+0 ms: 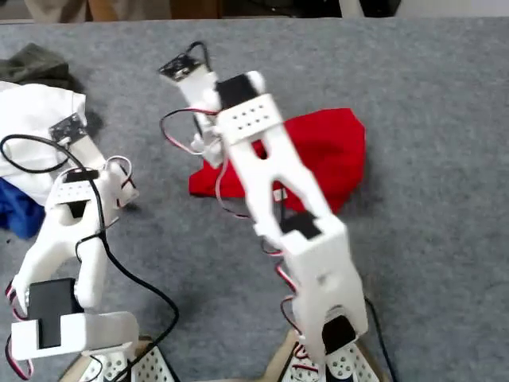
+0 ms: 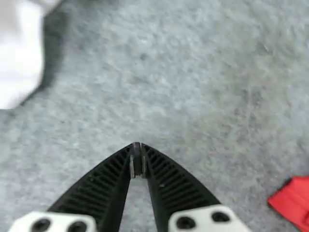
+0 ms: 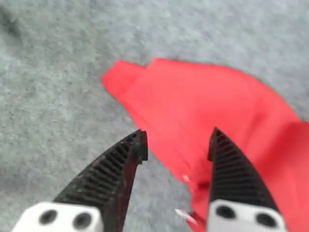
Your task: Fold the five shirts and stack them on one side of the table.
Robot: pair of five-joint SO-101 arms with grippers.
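Near the middle of the table (image 1: pixel 429 79) lies the red shirt (image 1: pixel 326 151), bunched up. R gripper (image 3: pixel 178 142) hangs over its edge w/ fingers spread wide, holding nothing. L gripper (image 2: pixel 136 162) is over bare grey surface, tips pressed together, empty. At left edge: white shirt (image 1: pixel 36 111), blue shirt (image 1: pixel 16 208) touching it; dark green shirt (image 1: pixel 36 64) at far left corner.

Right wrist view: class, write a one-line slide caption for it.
Open right gripper over the edge of the red shirt on the grey table.
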